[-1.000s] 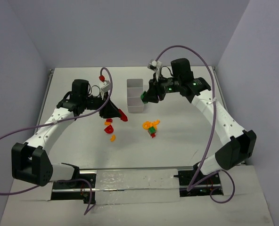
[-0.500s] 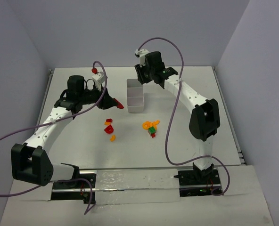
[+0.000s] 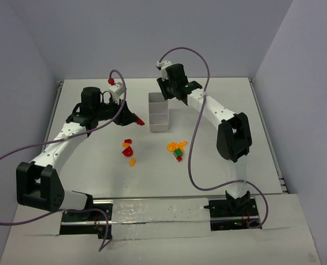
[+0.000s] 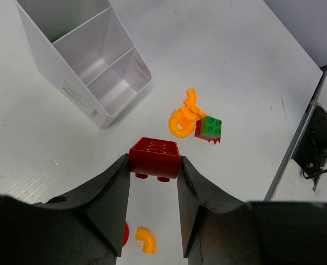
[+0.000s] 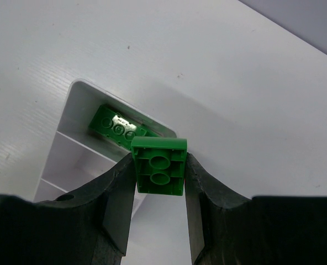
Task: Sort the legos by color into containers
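Holding, right gripper (image 5: 159, 171): clamped on green brick (image 5: 158, 152) by its flat sides, above the end compartment of the tray (image 5: 64, 113), where a second green brick (image 5: 116, 128) lies.
Left gripper (image 4: 152, 168): clamped on red brick (image 4: 154, 156), beside the tray.
Handling: likely light, stiff, slick; pinch flat sides squarely.
Loose: orange curls (image 4: 184, 116) on the table (image 4: 252, 66).

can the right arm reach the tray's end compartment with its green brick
Probably yes: the right hand holds the green brick over the end compartment of the tray, where a green piece lies. Nothing sits between, and the left hand is off to one side.
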`<state>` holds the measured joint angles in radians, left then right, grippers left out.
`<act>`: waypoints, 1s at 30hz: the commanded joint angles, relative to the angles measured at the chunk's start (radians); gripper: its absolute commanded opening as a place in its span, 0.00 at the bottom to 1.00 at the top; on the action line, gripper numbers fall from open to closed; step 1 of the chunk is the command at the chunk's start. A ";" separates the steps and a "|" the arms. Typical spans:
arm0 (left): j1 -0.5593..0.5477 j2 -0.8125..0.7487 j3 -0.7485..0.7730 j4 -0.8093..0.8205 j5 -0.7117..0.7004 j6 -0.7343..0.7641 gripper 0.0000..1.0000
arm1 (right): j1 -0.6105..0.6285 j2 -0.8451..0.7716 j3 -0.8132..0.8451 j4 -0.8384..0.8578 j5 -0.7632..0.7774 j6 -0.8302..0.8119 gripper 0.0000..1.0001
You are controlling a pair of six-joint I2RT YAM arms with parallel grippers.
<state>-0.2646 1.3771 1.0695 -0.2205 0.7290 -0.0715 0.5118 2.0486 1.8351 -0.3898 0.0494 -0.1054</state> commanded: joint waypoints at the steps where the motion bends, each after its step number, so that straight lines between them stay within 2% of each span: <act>1: 0.007 0.004 0.053 0.043 -0.013 -0.008 0.00 | 0.020 0.020 0.046 0.052 0.019 -0.012 0.18; 4: 0.008 0.007 0.053 0.044 -0.014 -0.008 0.00 | 0.028 0.030 0.049 0.054 0.015 -0.013 0.19; 8: 0.008 0.007 0.053 0.044 -0.019 -0.007 0.00 | 0.039 0.039 0.051 0.063 0.021 -0.011 0.34; 10: 0.007 0.007 0.052 0.042 -0.022 -0.004 0.00 | 0.044 0.046 0.057 0.059 0.020 -0.006 0.46; 20: 0.007 0.014 0.058 0.056 -0.062 -0.014 0.00 | 0.051 0.032 0.068 0.050 0.030 -0.001 0.71; 22: 0.007 0.016 0.057 0.074 -0.090 -0.034 0.00 | 0.052 0.024 0.076 0.039 0.030 0.010 0.73; 26: -0.023 0.042 0.073 0.136 -0.186 -0.101 0.00 | 0.049 -0.050 0.074 0.017 0.021 0.053 0.96; 27: -0.046 0.060 0.083 0.141 -0.227 -0.109 0.00 | 0.047 -0.067 0.068 0.013 0.017 0.060 0.99; 30: -0.114 0.113 0.135 0.138 -0.361 -0.123 0.00 | 0.038 -0.124 0.050 -0.004 0.014 0.084 1.00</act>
<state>-0.3004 1.4321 1.1098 -0.1561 0.5462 -0.1428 0.5538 2.0645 1.8638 -0.3891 0.0611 -0.0698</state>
